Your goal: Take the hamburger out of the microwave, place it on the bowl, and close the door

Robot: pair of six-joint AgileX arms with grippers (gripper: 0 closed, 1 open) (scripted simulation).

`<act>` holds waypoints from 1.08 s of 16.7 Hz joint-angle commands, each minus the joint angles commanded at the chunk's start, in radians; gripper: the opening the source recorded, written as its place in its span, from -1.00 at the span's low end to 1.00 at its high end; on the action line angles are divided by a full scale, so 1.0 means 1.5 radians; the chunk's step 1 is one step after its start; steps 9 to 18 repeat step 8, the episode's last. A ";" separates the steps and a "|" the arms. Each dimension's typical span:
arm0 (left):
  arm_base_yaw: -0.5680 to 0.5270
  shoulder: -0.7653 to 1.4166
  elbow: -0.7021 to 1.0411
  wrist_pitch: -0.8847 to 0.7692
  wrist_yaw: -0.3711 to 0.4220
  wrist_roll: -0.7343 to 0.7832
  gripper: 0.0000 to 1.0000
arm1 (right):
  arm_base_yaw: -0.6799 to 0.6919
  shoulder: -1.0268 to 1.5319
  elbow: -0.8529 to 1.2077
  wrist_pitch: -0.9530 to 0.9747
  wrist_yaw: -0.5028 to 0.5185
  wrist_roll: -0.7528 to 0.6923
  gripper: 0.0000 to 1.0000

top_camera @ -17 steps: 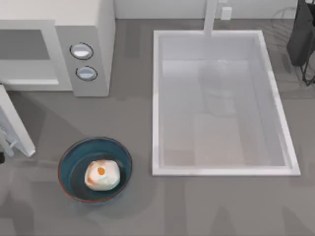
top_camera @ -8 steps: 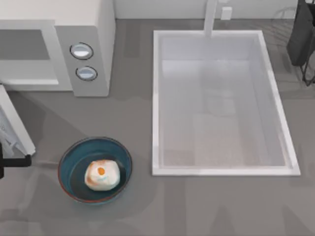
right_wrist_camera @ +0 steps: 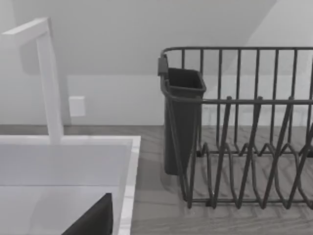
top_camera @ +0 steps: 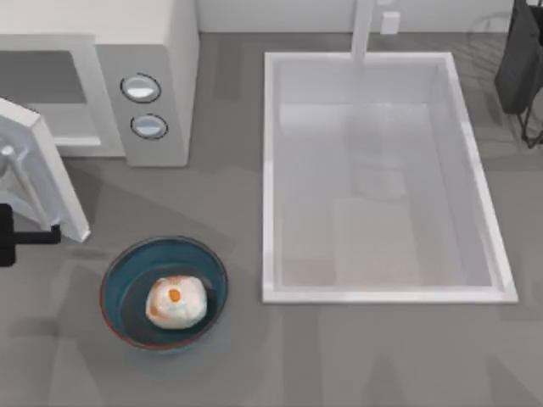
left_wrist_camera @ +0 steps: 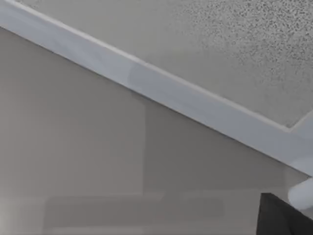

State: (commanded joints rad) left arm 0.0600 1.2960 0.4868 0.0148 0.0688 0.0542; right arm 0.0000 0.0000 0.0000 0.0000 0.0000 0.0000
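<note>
Now the door [top_camera: 38,170], pushed by the left gripper [top_camera: 25,237] at nine o'clock, fingers' state untellable, has swung partway toward the microwave [top_camera: 161,51], while the hamburger [top_camera: 176,302] sits in the bowl [top_camera: 114,275], leaving only closing.

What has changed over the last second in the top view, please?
The door has swung from wide open toward the microwave, now partly closed. The left gripper, at the table's left edge, has moved in behind the door as if pushing it. The hamburger stays in the bowl; the sink is unchanged.
</note>
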 joint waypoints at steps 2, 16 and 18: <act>-0.006 0.079 0.041 0.029 -0.004 -0.003 -1.00 | 0.000 0.000 0.000 0.000 0.000 0.000 1.00; -0.016 0.182 0.107 0.077 -0.010 -0.009 -1.00 | 0.000 0.000 0.000 0.000 0.000 0.000 1.00; -0.016 0.182 0.107 0.077 -0.010 -0.009 -1.00 | 0.000 0.000 0.000 0.000 0.000 0.000 1.00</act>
